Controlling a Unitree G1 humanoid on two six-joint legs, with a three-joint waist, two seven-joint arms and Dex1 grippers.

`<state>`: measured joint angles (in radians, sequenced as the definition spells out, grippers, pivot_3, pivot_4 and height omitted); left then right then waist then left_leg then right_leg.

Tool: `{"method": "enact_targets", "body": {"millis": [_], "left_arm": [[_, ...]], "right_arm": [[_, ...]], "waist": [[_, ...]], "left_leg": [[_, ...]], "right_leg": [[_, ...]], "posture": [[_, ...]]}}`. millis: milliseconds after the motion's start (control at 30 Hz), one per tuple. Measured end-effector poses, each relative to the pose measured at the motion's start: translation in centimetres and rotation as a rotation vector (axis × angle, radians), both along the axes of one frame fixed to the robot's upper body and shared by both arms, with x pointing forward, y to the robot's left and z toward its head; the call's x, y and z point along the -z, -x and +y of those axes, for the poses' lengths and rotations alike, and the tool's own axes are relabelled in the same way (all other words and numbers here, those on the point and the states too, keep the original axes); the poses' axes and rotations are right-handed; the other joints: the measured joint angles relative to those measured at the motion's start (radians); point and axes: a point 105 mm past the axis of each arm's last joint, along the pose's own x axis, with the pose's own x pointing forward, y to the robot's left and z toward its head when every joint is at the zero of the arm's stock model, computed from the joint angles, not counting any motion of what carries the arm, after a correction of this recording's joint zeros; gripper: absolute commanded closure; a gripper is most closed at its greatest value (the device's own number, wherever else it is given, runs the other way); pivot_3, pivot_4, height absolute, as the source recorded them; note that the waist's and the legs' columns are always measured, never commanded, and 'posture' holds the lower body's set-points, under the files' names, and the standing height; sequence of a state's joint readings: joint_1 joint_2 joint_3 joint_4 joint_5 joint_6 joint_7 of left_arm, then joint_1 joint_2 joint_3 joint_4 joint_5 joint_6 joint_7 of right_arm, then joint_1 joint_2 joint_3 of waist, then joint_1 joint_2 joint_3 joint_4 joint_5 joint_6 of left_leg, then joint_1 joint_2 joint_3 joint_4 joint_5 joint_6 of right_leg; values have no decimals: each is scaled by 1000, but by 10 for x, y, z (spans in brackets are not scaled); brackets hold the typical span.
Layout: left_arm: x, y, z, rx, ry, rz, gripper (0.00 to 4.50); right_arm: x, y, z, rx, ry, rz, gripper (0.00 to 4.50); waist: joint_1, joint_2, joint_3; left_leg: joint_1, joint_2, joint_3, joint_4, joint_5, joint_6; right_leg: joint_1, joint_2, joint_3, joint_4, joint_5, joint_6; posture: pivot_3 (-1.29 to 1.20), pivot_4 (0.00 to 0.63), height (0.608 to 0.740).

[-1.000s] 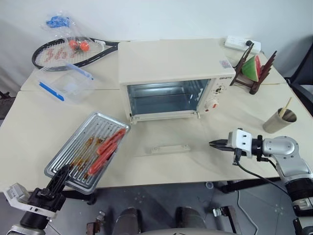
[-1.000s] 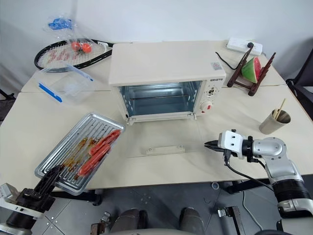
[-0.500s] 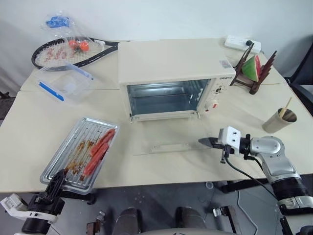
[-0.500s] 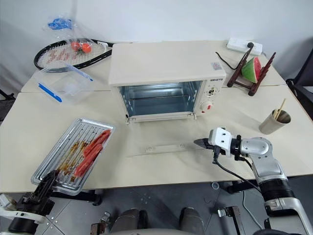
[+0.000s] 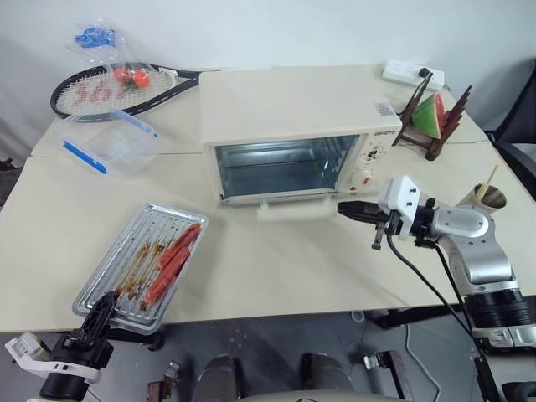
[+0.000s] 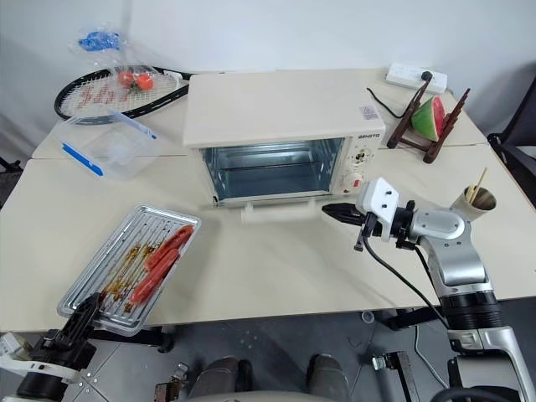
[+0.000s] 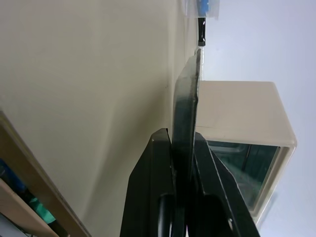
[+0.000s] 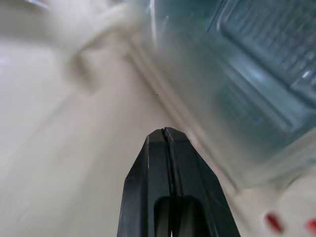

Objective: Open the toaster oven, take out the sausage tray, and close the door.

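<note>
The oven point(image 5: 293, 134) stands on the cream desk point(image 5: 276, 268), toward the back, its knobs and red button on its right side. Its door point(image 5: 289, 209) is partly raised, tilted between flat and shut, with the bar handle at its free edge. The right tool point(image 5: 342, 208) has its two black fingers pressed together, holding nothing; its tip sits at the right end of the door's handle edge, touching it or just beside it. In the right wrist view the shut fingers point(image 8: 168, 163) point at the oven's glass and the rack inside.

The tray point(image 5: 142, 264) lies on the desk near the front left edge, just clear of the oven, set at a slant. Red sausages point(image 5: 172, 260) lie in it beside brown greasy marks on the ribbed bottom. The left tool point(image 5: 99, 308) is clamped narrow on the tray's near rim; the left wrist view shows the thin metal edge pinched between its fingers point(image 7: 153, 197).

Behind the tray sits a clear box point(image 5: 109, 142) with blue trim, and beyond that a racket point(image 5: 117, 84). To the right of the oven stand a wooden rack point(image 5: 435, 121) with a watermelon slice, a power strip point(image 5: 410, 74) and a cup point(image 5: 486, 201).
</note>
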<state>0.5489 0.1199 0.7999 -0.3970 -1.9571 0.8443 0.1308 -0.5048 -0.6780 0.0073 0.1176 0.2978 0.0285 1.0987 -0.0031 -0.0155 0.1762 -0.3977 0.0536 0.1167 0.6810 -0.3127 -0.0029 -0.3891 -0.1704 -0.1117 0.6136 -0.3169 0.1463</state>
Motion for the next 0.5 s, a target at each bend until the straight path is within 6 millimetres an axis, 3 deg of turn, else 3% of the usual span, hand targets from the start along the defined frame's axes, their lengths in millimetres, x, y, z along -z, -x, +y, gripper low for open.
{"method": "enact_targets", "body": {"millis": [267, 500], "left_arm": [[2, -6, -7, 44, 11, 1, 4500], [6, -1, -12, 105, -4, 38, 4500]], "right_arm": [[-51, -22, 2, 21, -38, -124, 4476], [-51, -17, 7, -25, -23, -83, 4476]], "waist": [[-1, 0, 0], [1, 0, 0]], "left_leg": [[-1, 1, 2, 0, 0, 0], [-3, 1, 3, 0, 0, 0]], "right_leg": [[-1, 1, 0, 0, 0, 0], [-3, 1, 0, 1, 0, 0]], "posture": [[0, 150, 740], [0, 150, 740]]}}
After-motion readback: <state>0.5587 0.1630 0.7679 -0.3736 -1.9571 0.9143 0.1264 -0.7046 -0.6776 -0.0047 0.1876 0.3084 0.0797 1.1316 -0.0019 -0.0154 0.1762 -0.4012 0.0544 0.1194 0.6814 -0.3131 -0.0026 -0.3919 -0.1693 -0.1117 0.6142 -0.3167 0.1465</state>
